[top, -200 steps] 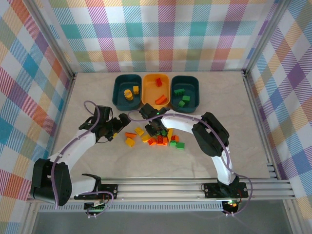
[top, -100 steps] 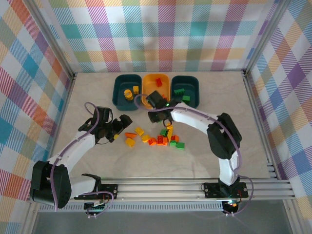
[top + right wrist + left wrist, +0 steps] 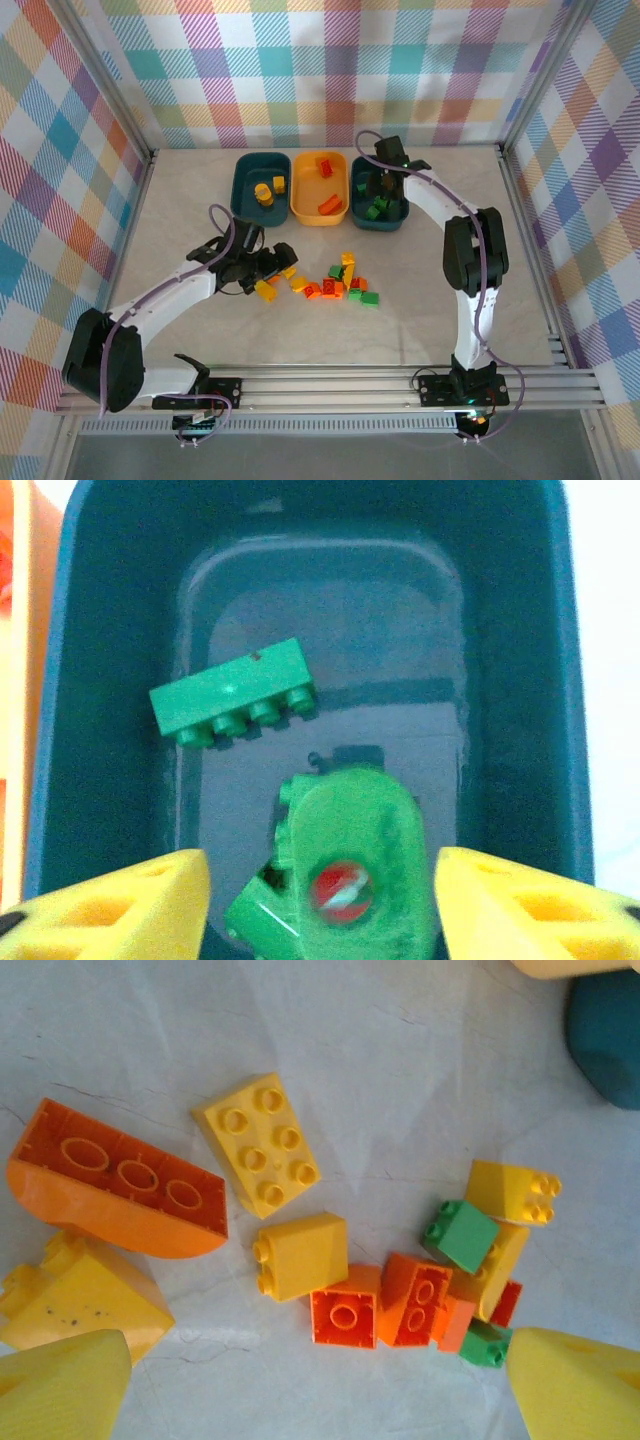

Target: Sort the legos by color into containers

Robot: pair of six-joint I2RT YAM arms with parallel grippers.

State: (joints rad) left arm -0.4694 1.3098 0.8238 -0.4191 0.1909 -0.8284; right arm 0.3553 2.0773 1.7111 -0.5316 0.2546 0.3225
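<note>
While the right hand (image 3: 380,183) is being held over the right dark teal tub (image 3: 403,210), at 1 o'clock on the worktop (image 3: 180,200), its fingers (image 3: 110,905) are being held spread, with nothing gripped. A rounded green piece (image 3: 355,865) bearing a red spot is being shown between them, clear of both, with a long green brick (image 3: 232,705) at its 11 o'clock on the tub floor. Yellow bricks (image 3: 265,190) are being carried by the left dark teal tub (image 3: 245,203) at 11 o'clock, red-orange bricks (image 3: 327,203) by the yellow-orange tub (image 3: 308,195) at 12 o'clock. The left hand (image 3: 272,268) is being held low at the 9 o'clock edge of the loose legos (image 3: 340,285) at mid-worktop, opened wide and empty. Under it an orange arched brick (image 3: 115,1195), a yellow six-stud brick (image 3: 258,1143) and a mixed red-orange, yellow and green cluster (image 3: 415,1300) are being shown lying on the worktop.
</note>
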